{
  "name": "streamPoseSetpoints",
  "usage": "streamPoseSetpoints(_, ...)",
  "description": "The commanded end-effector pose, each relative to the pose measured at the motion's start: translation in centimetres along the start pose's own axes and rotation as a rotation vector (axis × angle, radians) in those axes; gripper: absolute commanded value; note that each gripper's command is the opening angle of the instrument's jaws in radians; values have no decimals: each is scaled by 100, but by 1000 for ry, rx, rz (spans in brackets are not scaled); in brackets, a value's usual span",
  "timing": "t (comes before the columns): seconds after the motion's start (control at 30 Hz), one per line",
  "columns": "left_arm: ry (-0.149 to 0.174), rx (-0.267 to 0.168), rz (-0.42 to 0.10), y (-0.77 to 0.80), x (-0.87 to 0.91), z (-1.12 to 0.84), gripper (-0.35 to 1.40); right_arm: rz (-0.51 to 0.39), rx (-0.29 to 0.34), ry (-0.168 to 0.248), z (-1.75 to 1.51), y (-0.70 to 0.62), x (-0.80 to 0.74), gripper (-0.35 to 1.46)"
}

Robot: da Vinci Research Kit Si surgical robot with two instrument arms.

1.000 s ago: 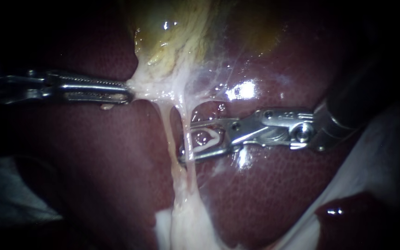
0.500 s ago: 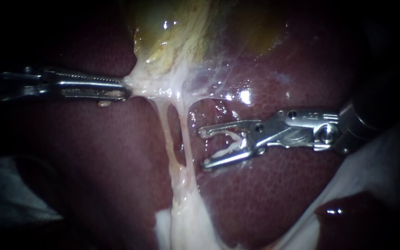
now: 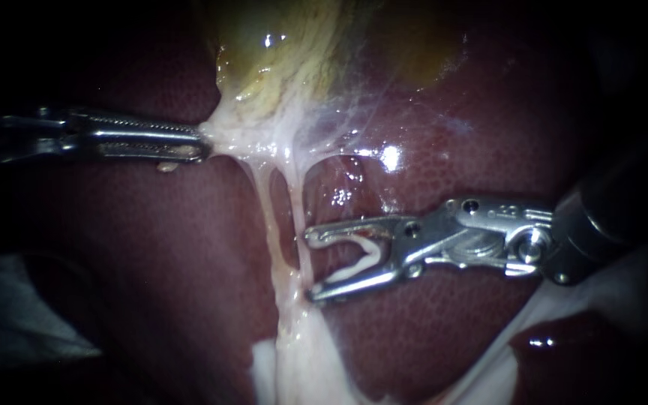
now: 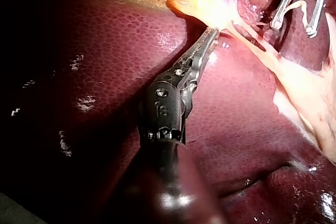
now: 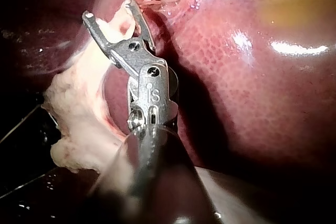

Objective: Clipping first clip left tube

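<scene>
— Starting at the right instrument (image 3: 310,264): jaws spread wide yet cradling a white clip (image 3: 361,259), seated against both inner faces, not yet squeezed.
— Carried open like that to slip around a tube, presumably. Touching anything?
— Hard to say; tips right beside the right tube (image 3: 299,217), with none of it between the jaws. Just past that strand, the left tube (image 3: 265,210), bare, no clip on it, with a slit of liver (image 3: 151,262) showing between the two.
— So must get past the nearer strand to reach the target. And farther out?
— Opposite those tips, the left instrument (image 3: 202,146), clenched on pale tissue (image 3: 226,139) at the gallbladder's (image 3: 279,45) narrow end.
— Likely pulling away to keep both tubes taut and lifted off the liver, leaving a clean gap for the clip.
</scene>
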Motion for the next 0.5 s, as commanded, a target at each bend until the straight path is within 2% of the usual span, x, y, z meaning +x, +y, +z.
streamPoseSetpoints(0.03,0,0,0,0,0,0,-35,0,-2,0,3,2,-1,48)
streamPoseSetpoints(0.13,0,0,0,0,0,0,-35,11,-7,0,9,7,-4,48)
streamPoseSetpoints(0.33,0,0,0,0,0,0,-35,22,-16,-2,20,20,-17,49)
streamPoseSetpoints(0.5,0,0,0,0,0,0,-35,17,-25,-29,21,33,-33,49)
